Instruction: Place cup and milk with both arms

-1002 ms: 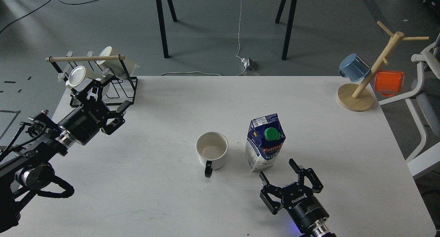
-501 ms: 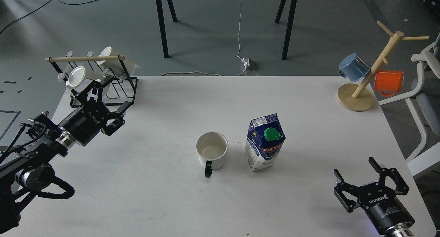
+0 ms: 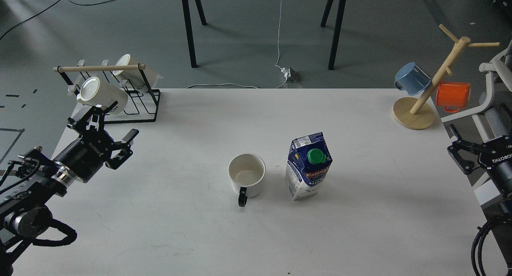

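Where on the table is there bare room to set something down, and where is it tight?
Bare: the stretch between the white ceramic mug with black handle and the left gripper; the near edge; the span right of the blue-and-white milk carton up to the wooden mug tree. Tight: the mug-carton gap, and the far-left corner by the black wire rack.

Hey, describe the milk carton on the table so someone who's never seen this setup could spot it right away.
On the white table, look near the middle, where two things stand side by side. The milk carton is the right one, upright beside a white cup with a black handle. It is the taller of the two, dark blue and white with a green screw cap and a red Pascual label.
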Motion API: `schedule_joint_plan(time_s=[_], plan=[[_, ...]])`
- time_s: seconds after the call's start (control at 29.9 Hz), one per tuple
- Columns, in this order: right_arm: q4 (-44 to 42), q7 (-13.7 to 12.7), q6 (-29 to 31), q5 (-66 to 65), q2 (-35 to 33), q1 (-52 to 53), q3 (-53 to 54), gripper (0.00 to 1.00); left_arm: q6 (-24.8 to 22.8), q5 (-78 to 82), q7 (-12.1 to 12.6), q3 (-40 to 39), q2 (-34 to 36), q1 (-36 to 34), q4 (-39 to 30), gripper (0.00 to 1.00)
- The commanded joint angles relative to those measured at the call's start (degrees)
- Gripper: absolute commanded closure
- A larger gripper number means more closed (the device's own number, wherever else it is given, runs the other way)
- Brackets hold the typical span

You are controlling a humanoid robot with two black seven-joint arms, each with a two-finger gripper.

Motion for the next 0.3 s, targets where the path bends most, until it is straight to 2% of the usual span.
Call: schedule_joint_plan(time_s=[0.0,0.27], plan=[[-0.7,0.0,0.0,0.0,-0.1,0.4,-0.3,0.01,0.0,0.0,0.0,-0.5,0.9,-0.3,0.0,0.01],[-3.6,0.0,0.0,0.0,0.0,0.5,-0.3,0.01,0.0,0.0,0.0,-1.7,0.3,-0.7,-0.1,0.01]])
